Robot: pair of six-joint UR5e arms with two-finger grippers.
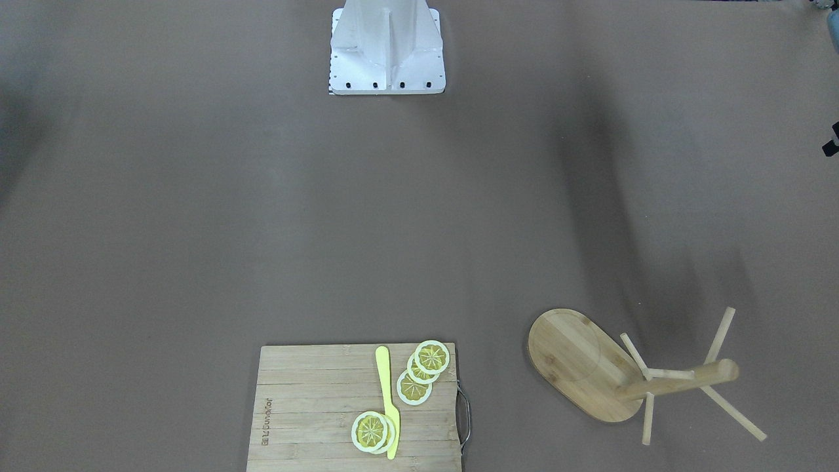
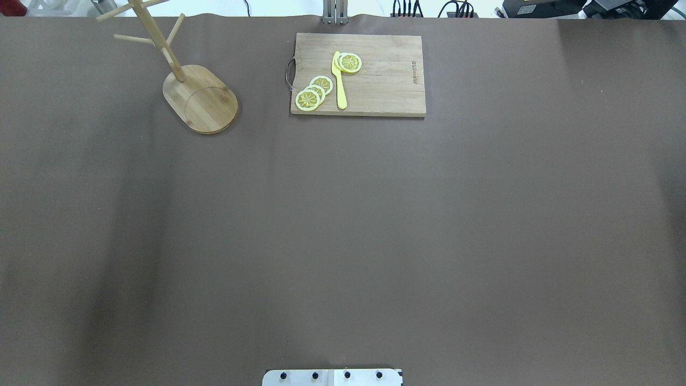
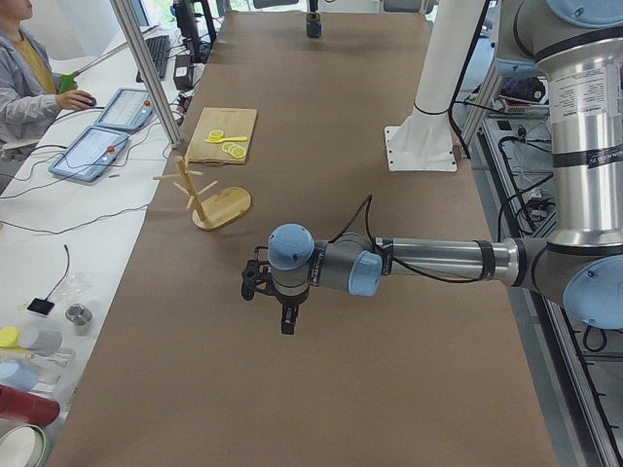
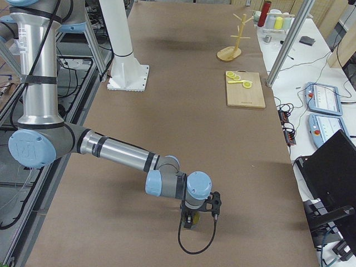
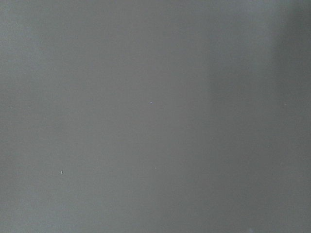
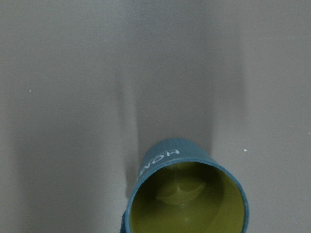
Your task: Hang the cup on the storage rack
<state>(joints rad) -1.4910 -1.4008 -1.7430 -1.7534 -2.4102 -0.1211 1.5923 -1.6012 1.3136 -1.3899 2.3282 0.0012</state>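
Table (image 1: 196, 229) from the front-facing camera: brown, with the white robot base (image 1: 387, 56) at the far edge. Shows the storage rack (image 1: 577, 360) on the near side, toward the robot's left, oval foot flat on the table, thick post and thin pegs bare. Near it but apart, a cutting board (image 1: 314, 406) carrying lemon slices (image 1: 414, 387) and a yellow knife (image 1: 388, 400).

From overhead: rack at the far left, board at the far middle, the two apart.

From the exterior left camera: left tool (image 3: 288, 321) on the near arm, pointing down, hanging above bare table, apart from the rack. Cannot tell whether parted or together.

From the exterior right camera: right tool (image 4: 191, 223) on the near arm, pointing down, well above the table at the end on the robot's right. Shows a small dark and yellowish shape at its tip, the cup (image 4: 192, 220), well apart from the rack at the far end. Too small to tell whether clamped on it, parted or together.

From the left wrist: plain table surface, filling the view.

From the right wrist: cup at the bottom edge, mouth toward the lens, teal-blue ribbed wall, yellowish inside, white lettering on its side, lower part cut off. Cannot tell from here how the tool stands.
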